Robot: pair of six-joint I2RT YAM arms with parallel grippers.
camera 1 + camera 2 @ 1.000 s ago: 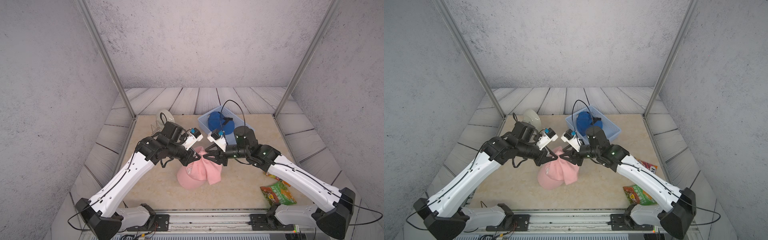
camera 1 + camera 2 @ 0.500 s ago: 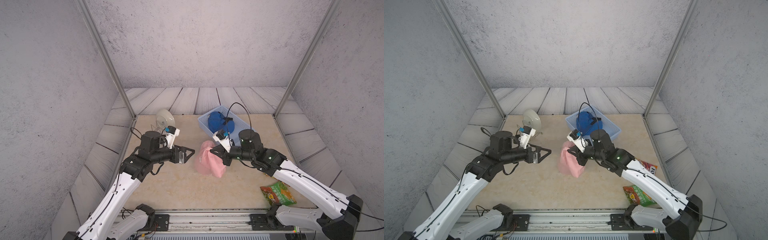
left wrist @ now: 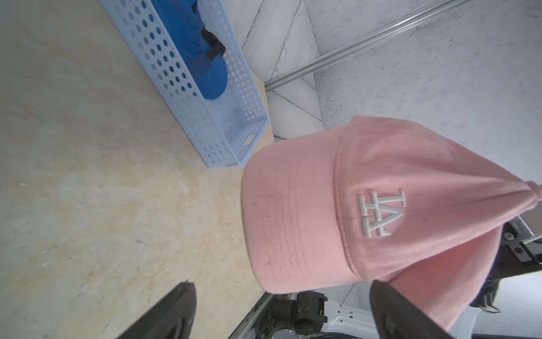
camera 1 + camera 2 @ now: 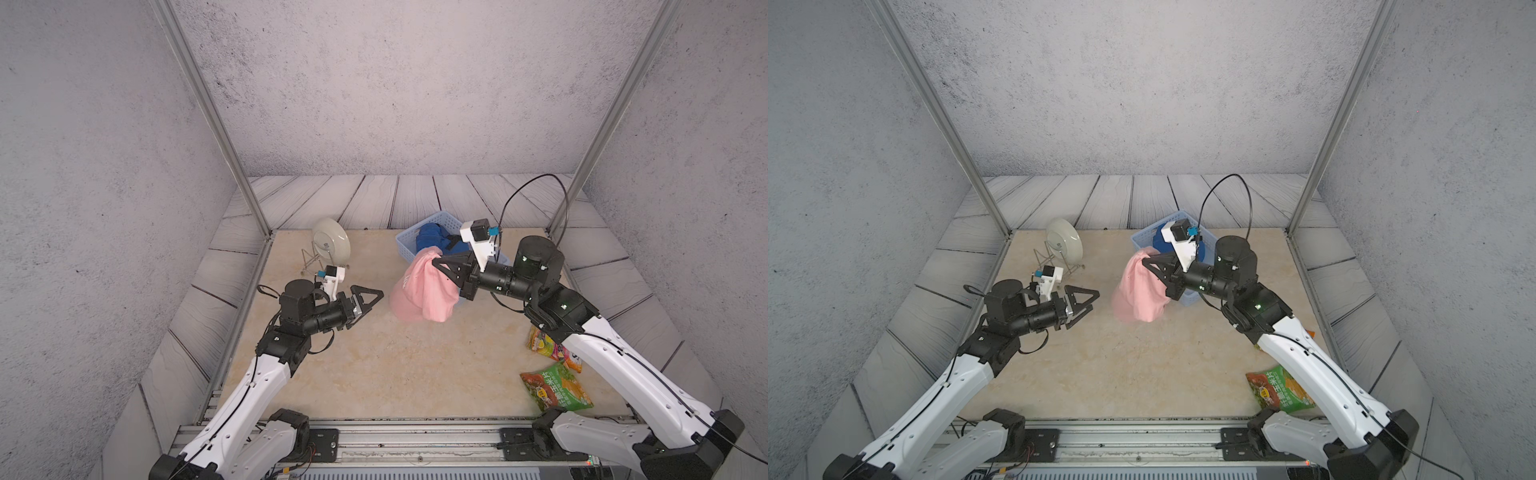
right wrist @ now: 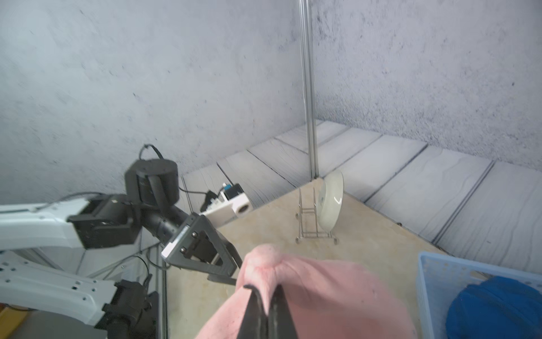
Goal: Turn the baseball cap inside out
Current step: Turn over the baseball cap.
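two caps (pink cap (image 4: 419, 291), blue cap (image 4: 430, 243)), one basket (image 4: 409, 250), one plate (image 4: 330, 241), one rack (image 4: 309, 266), two snack bags (image 4: 555, 390)

The cap (image 4: 424, 286) hangs from my right tool (image 4: 435, 262) over the middle of the surface (image 4: 395, 365). My left tool (image 4: 371, 302) sits to its left, near it but apart. Just behind the cap, at the back, stands the basket (image 4: 409, 243) with a second cap (image 4: 434, 245) in it. At the back left, behind my left tool, a plate (image 4: 331, 241) leans in a rack (image 4: 309, 266). Two snack bags (image 4: 555, 386) lie at the front right, beside my right arm.
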